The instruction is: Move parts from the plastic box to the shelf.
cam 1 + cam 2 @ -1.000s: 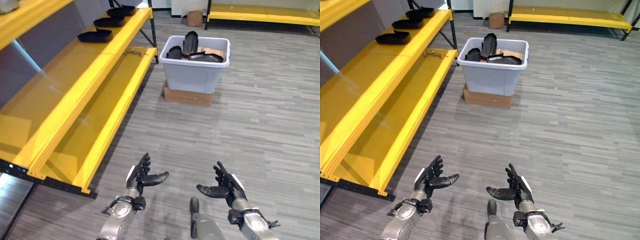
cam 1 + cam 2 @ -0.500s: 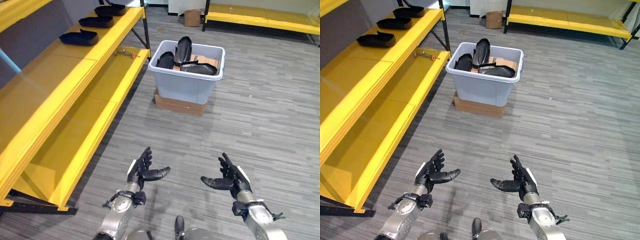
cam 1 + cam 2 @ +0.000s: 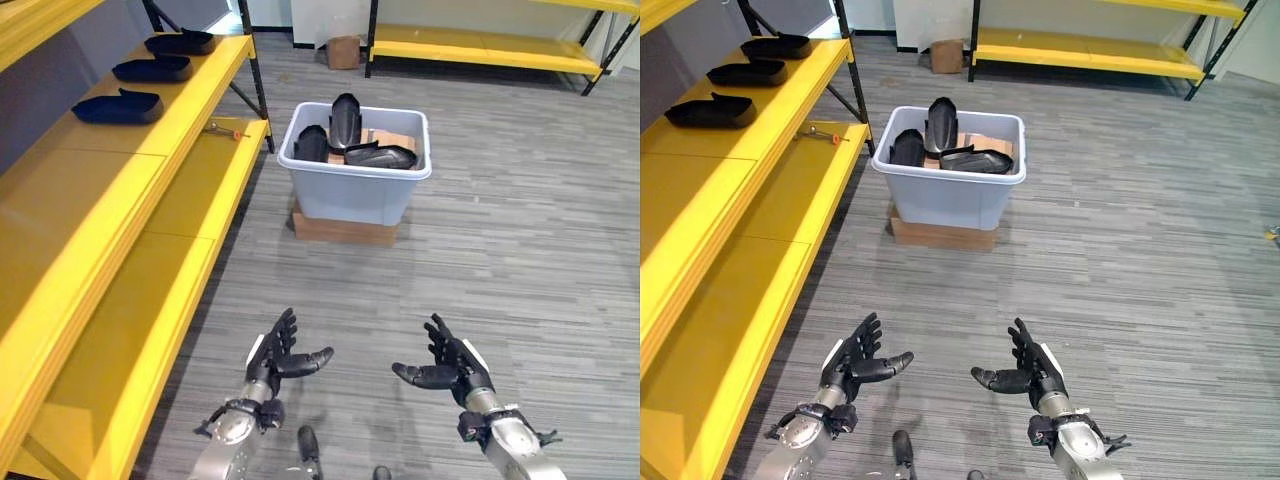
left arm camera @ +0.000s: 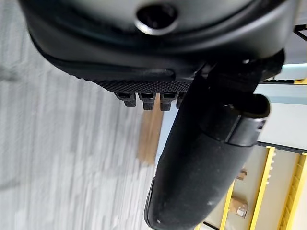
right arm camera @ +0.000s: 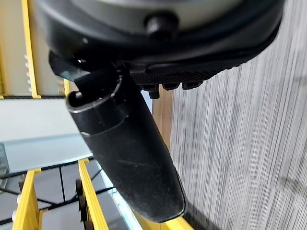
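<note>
A pale grey plastic box (image 3: 352, 190) stands on a flat cardboard base on the floor ahead, holding several black parts (image 3: 345, 120), one of them upright. Three more black parts (image 3: 118, 106) lie in a row on the yellow shelf (image 3: 120, 170) at the left. My left hand (image 3: 274, 358) and right hand (image 3: 448, 367) hover at about waist height, well short of the box, palms facing each other. Both are open with straight fingers and hold nothing. In each wrist view the thumb (image 4: 201, 167) sticks out past the palm, with floor and box beyond.
A lower yellow shelf board (image 3: 190, 240) runs along the left, with a small red-handled tool (image 3: 226, 129) on it near the box. Another yellow rack (image 3: 480, 55) and a cardboard carton (image 3: 343, 52) stand at the far wall. Grey plank floor lies between me and the box.
The whole view has shifted: the box and shelf now sit further left and lower in the picture, so the camera moved. Both hands keep the same open pose.
</note>
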Motion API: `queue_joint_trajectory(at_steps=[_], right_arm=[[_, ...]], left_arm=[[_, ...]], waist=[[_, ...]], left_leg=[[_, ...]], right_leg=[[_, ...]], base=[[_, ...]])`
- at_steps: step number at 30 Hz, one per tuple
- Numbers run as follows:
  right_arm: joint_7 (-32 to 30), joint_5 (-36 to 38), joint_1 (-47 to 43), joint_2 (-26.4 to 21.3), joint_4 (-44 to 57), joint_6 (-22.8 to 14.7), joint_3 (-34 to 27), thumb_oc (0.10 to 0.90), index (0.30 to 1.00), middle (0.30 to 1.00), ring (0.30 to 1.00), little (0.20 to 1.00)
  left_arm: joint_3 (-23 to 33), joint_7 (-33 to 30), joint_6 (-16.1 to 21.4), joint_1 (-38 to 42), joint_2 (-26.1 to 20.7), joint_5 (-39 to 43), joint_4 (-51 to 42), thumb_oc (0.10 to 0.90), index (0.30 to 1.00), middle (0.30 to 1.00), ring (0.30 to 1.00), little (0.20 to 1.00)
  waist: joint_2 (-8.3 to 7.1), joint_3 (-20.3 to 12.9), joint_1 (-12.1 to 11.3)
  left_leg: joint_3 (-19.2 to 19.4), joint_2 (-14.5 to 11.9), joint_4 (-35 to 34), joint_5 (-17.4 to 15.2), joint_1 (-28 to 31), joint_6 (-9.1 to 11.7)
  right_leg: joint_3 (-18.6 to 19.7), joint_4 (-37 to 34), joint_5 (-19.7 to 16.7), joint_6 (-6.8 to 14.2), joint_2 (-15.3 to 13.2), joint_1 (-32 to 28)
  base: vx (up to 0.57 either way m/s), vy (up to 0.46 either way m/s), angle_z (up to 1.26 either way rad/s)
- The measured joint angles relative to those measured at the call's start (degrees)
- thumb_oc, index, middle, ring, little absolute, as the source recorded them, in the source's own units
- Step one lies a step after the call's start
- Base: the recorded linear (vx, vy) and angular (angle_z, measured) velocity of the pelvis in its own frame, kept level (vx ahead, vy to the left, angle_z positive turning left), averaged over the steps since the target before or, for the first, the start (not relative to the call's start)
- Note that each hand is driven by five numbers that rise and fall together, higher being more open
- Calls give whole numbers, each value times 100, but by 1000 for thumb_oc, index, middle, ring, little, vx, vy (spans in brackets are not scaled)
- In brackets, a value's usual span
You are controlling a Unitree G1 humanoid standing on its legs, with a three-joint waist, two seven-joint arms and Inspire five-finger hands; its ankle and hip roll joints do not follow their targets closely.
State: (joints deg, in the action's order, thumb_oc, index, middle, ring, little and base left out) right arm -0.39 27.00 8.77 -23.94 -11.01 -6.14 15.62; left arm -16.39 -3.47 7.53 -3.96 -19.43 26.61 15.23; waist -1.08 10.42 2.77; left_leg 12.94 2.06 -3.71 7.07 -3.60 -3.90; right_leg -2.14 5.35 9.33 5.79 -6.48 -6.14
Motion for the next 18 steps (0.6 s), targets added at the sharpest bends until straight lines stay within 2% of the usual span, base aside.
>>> queue_joint_trajectory(at_steps=[2,4,5,6,7,8,9,10,11,12,13,15,16,18], right_arm=[[53,-4,-62,105,-3,15,62,900,1000,1000,1000,1000],[118,-7,-96,121,-1,15,94,900,1000,1000,1000,1000],[131,-20,-97,100,3,15,116,900,1000,1000,1000,1000],[131,-56,-58,91,42,13,115,900,1000,1000,1000,1000],[135,-92,-10,75,54,16,121,900,1000,1000,1000,1000],[137,-113,22,76,59,16,122,900,1000,1000,1000,1000],[135,-115,11,85,81,19,132,900,1000,1000,1000,1000],[136,-113,20,82,96,19,142,900,1000,1000,1000,1000],[133,-111,19,81,101,22,189,900,1000,1000,1000,1000],[124,-107,-12,68,99,24,235,900,1000,1000,1000,1000],[132,-108,-20,84,95,24,240,900,1000,1000,1000,1000],[124,-123,4,82,85,82,255,900,1000,1000,1000,1000],[124,-156,34,67,89,122,273,900,1000,1000,1000,1000],[116,-158,273,53,154,103,267,900,1000,1000,1000,1000]], left_arm=[[137,-23,4,9,-108,0,8,900,1000,1000,1000,1000],[140,-74,4,-5,-218,-1,30,900,1000,1000,1000,1000],[134,-91,2,-8,-245,-3,71,900,1000,1000,1000,1000],[82,-92,1,-18,-279,-7,114,900,1000,1000,1000,1000],[62,-83,-2,-68,-266,-20,113,900,1000,1000,1000,1000],[69,-78,5,-135,-242,-50,80,900,1000,1000,1000,1000],[61,-91,6,-189,-223,-51,78,900,1000,1000,1000,1000],[10,-85,-7,-206,-224,-53,92,900,1000,1000,1000,1000],[9,-70,-5,-206,-217,-51,103,900,1000,1000,1000,1000],[14,-78,6,-166,-169,-49,174,900,1000,1000,1000,1000],[34,-69,1,-146,-159,-49,242,900,1000,1000,1000,1000],[53,-77,-4,-134,-118,-48,368,900,1000,1000,1000,1000],[80,-75,-5,-165,-114,-48,413,900,1000,1000,1000,1000],[97,-76,5,-291,-85,-49,403,900,1000,1000,1000,1000]], waist=[[9,4,-78],[44,10,-148],[33,30,-126],[11,25,-106],[44,34,-79],[64,48,-57],[118,104,-57],[201,140,-5],[218,164,35],[230,188,24],[214,202,38],[226,215,185],[212,225,189],[197,181,206]], left_leg=[[-3,66,1,-159,119,-57],[3,92,35,-274,250,-112],[-19,147,49,-419,323,-120],[-37,238,66,-478,378,-183],[-81,270,70,-548,462,-265],[-34,289,88,-530,501,-334],[2,293,77,-676,556,-344],[6,291,84,-687,565,-333],[14,315,98,-761,585,-273],[105,312,167,-874,554,-190],[110,325,249,-998,559,-86],[80,322,394,-1173,636,16],[115,267,390,-1264,814,119],[81,79,378,-1398,1192,263]], right_leg=[[17,740,152,176,-47,240],[90,2681,175,369,-112,1104],[220,3778,-37,621,-186,1687],[326,4570,-119,714,-268,2141],[342,4682,-65,649,-306,2336],[326,4618,-45,614,-323,2492],[97,4304,105,372,-431,2751],[-176,3640,139,223,-487,2797],[-185,3003,-4,173,-478,2981],[-354,2176,-155,162,-512,3035],[-472,1368,-428,183,-601,3041],[-448,118,-1081,251,-730,3000],[-469,-207,-1323,170,-737,2927],[-570,-46,-1466,89,-632,2590]], base=[[123,92,-2],[105,80,-1],[97,38,14],[170,34,22],[179,32,19],[190,-10,-1],[236,-107,-11],[236,-104,-10],[393,-225,-11],[329,-197,-23],[425,-273,-17],[249,-191,-1],[192,-188,2],[205,-212,10]])
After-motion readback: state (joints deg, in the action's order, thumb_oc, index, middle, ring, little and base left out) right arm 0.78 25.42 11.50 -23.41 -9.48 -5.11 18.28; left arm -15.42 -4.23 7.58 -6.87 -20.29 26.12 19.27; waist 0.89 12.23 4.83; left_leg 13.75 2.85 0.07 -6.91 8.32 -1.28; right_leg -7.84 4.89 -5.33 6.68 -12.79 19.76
